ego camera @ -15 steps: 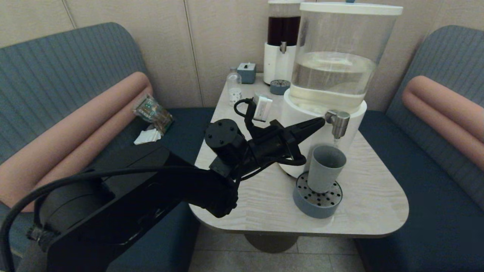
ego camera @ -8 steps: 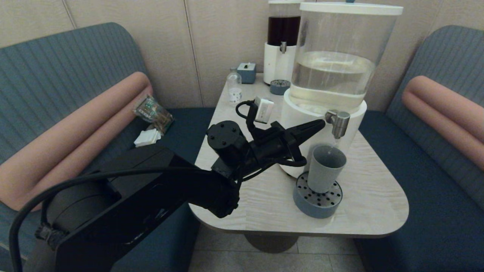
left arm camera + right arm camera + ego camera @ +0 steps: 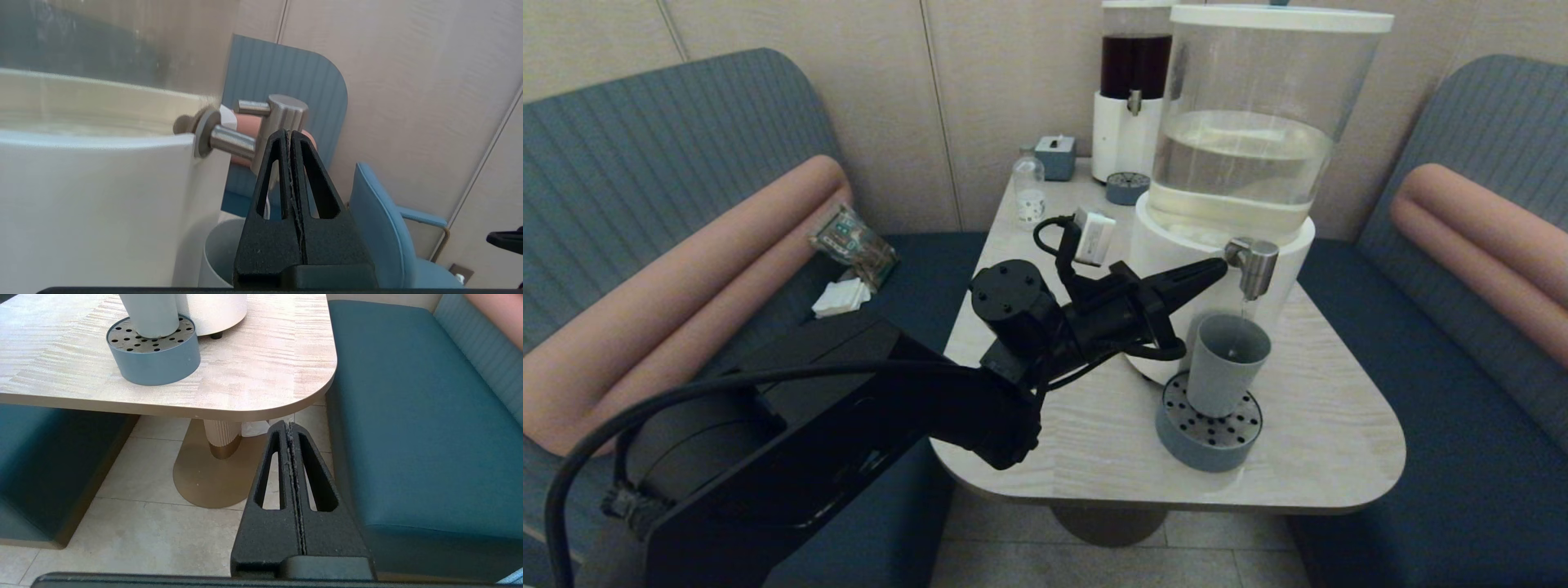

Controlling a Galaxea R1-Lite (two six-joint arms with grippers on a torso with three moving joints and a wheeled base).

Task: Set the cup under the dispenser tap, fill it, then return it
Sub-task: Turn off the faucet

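Observation:
The grey-blue cup stands upright on the round perforated drip tray, directly beneath the brushed-steel dispenser tap of the big clear-liquid dispenser. A thin stream falls from the spout into the cup. My left gripper is shut, its tips pressed against the side of the tap; the cup's rim shows below it. My right gripper is shut and empty, parked low beside the table over the floor, outside the head view.
A smaller dark-red-liquid dispenser with its own small tray stands at the back of the table. A small bottle and a grey box sit near it. Benches flank the table on both sides.
The left gripper has stayed in place against the tap. A thin stream now runs from the spout into the cup. The cup has not moved.

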